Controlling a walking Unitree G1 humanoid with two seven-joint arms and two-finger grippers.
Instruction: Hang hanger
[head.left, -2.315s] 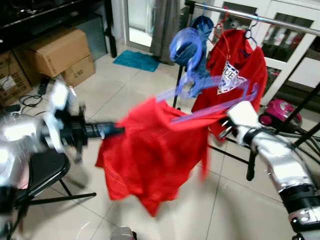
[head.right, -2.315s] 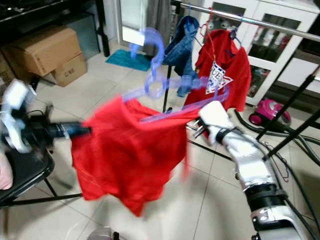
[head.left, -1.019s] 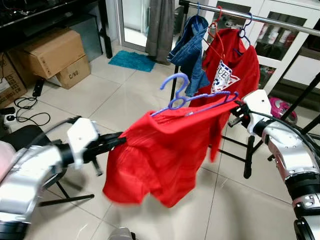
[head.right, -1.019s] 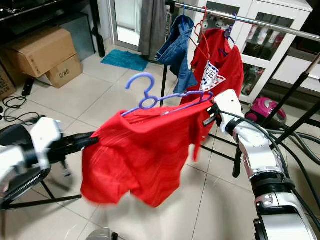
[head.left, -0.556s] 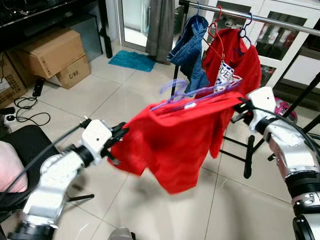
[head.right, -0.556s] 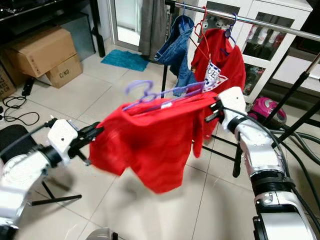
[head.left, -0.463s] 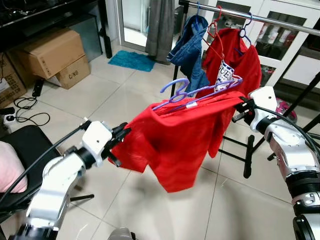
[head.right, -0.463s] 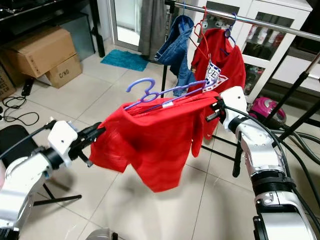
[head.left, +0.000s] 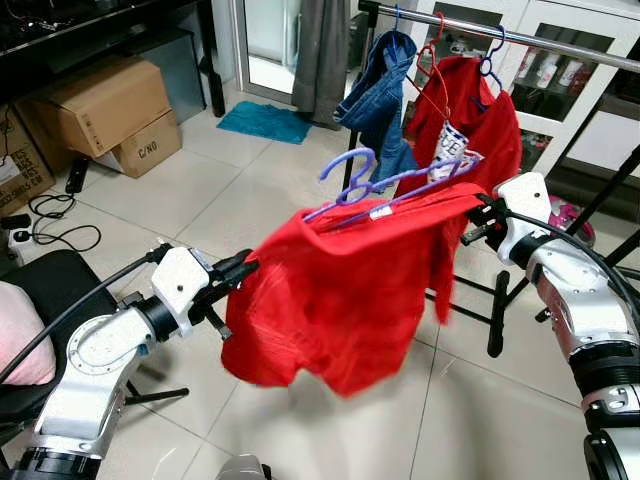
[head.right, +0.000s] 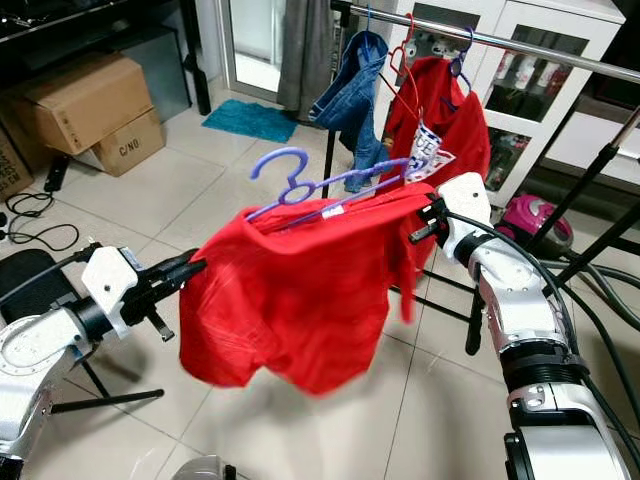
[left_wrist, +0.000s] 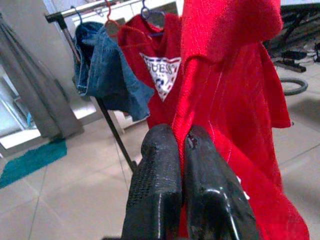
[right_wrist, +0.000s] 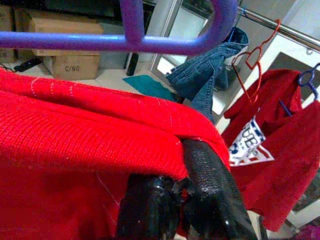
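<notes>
A red shirt (head.left: 345, 290) is draped over a purple hanger (head.left: 390, 185) and held up between my two grippers, in front of a clothes rail (head.left: 520, 35). My left gripper (head.left: 247, 267) is shut on the shirt's left edge; the left wrist view shows its fingers (left_wrist: 157, 195) pinching the red cloth (left_wrist: 225, 100). At the shirt's right shoulder, my right gripper (head.left: 476, 212) is shut on the cloth, with the hanger's purple bar (right_wrist: 100, 42) just above the fingers (right_wrist: 205, 185). Blue jeans (head.left: 385, 90) and a printed red shirt (head.left: 485, 125) hang on the rail.
Cardboard boxes (head.left: 110, 100) stand at the back left, with cables (head.left: 50, 235) on the tiles. A black chair (head.left: 60, 290) is beside my left arm. The rack's black legs (head.left: 495, 320) and a pink vacuum cleaner (head.left: 570, 215) are on the right. A teal mat (head.left: 270, 120) lies by the door.
The hanger's right end has risen and come nearer the rail over the last second. The shirt's lower part has swung and hangs lower than half a second ago. Both grippers keep their hold.
</notes>
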